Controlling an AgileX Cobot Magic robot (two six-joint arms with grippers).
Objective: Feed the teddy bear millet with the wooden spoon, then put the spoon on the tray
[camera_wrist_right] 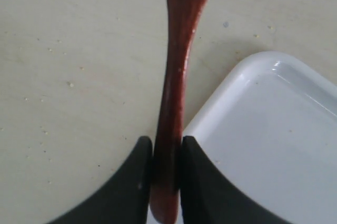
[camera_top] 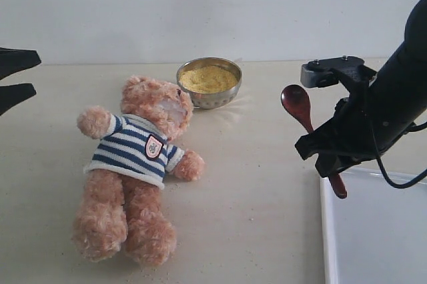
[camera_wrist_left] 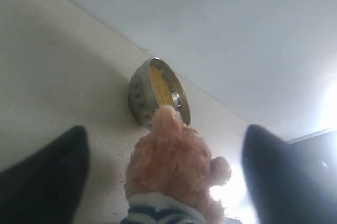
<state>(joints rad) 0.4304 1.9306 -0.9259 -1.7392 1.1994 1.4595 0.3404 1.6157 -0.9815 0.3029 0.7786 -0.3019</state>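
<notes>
Beige surface [camera_top: 253,197] carries the teddy bear [camera_top: 143,151]. Right hand [camera_wrist_right: 167,153] is closed on the wooden spoon [camera_wrist_right: 176,77] handle, beside the tray [camera_top: 373,231] corner. Left hand [camera_top: 35,73] stands open, holding nothing.

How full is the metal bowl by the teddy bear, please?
Nearly full: the millet lies just below the rim of the metal bowl, which stands upright.

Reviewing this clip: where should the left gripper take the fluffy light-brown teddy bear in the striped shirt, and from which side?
Probably the teddy bear's striped torso, from above, with the open left gripper closing across its sides: it lies flat on its back, both flanks exposed between arms and legs.
</notes>
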